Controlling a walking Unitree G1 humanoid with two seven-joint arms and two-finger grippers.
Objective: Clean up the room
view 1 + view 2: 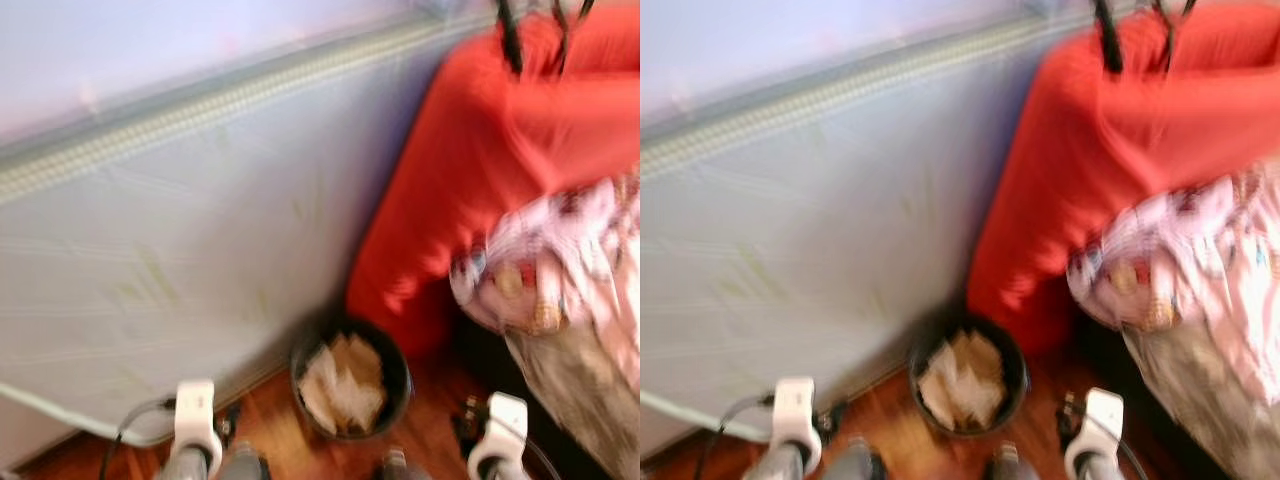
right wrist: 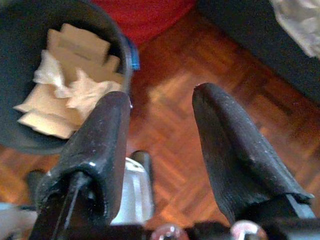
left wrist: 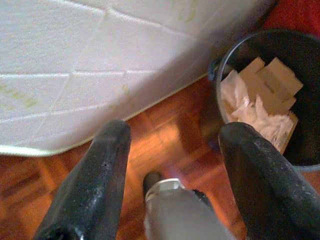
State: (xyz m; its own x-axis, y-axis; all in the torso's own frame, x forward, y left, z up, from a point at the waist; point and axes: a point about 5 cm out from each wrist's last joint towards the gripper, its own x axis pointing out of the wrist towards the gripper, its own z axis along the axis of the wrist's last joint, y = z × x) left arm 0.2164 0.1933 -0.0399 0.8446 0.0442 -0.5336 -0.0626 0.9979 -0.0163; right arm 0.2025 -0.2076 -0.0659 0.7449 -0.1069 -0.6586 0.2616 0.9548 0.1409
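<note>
I am standing over a dark round bin (image 1: 350,388) on the parquet floor (image 3: 170,135), both arms hanging low. The head views are blurring, so fine detail is uncertain. The bin is sitting at about six o'clock in my forward view, close against the foot of a pale quilted mattress (image 1: 180,230) leaning from nine to twelve o'clock. A red cushion or bag (image 1: 470,170) is rising at one to two o'clock, and a patterned pink cloth (image 1: 570,260) is draping at three o'clock.

My left gripper (image 3: 172,165) is hanging with its jaws spread wide and holding nothing; the bin is lying just past its far finger. My right gripper (image 2: 160,150) is likewise gaping and empty above bare floor, the bin near one finger.

Inside the bin I am seeing flat pieces of cardboard (image 2: 75,45) and crumpled tissue (image 3: 250,110). I judge these light; the card stiff enough to pinch by an edge, the tissue soft and prone to tearing. If the bin itself needs moving, its rim looks the best hold, thin and rigid. The cloth would be limp; a bunched fold would suit.
</note>
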